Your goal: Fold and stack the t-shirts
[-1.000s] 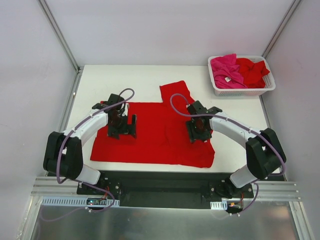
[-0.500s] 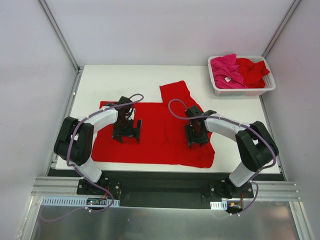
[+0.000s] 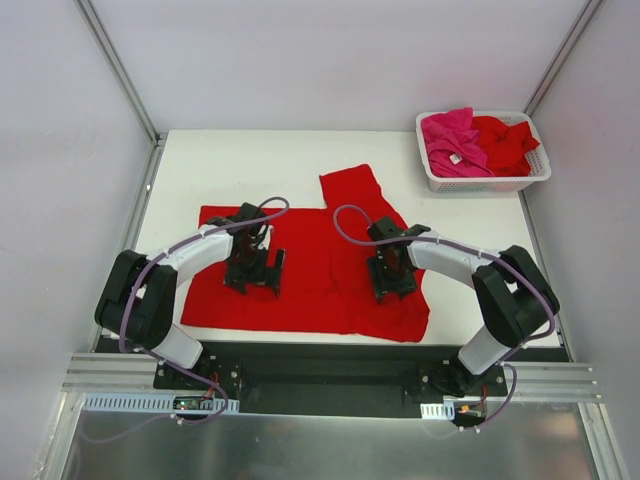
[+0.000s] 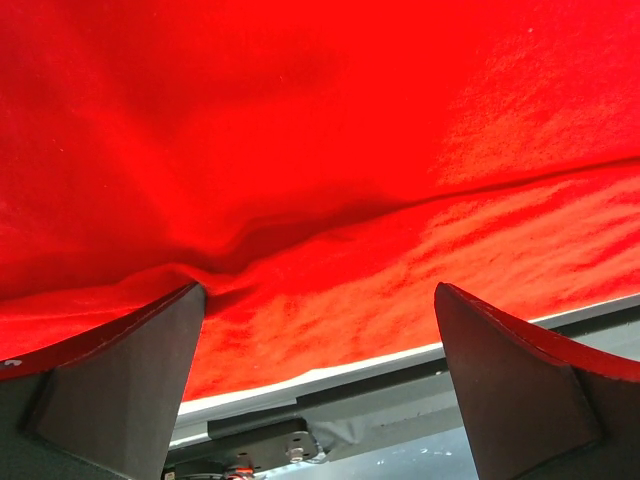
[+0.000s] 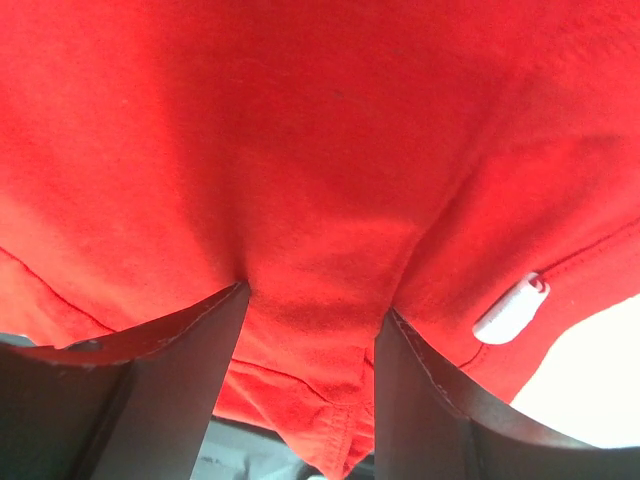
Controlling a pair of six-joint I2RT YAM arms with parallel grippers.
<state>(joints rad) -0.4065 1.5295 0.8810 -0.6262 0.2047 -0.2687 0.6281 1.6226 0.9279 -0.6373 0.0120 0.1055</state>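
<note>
Left tool [image 4: 318,292] wide on flat red t-shirt [image 3: 330,268]; right tool [image 5: 312,300] part open around its fold.

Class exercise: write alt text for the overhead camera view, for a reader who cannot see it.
A red t-shirt lies spread flat on a white table, with the left gripper and right gripper down on it. A white basket at the far right corner holds a pink t-shirt and a second red t-shirt.

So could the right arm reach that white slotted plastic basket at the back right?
Probably yes: nothing stands between the right arm and the white plastic basket, though its jaws are down on the flat red cloth t-shirt.
</note>
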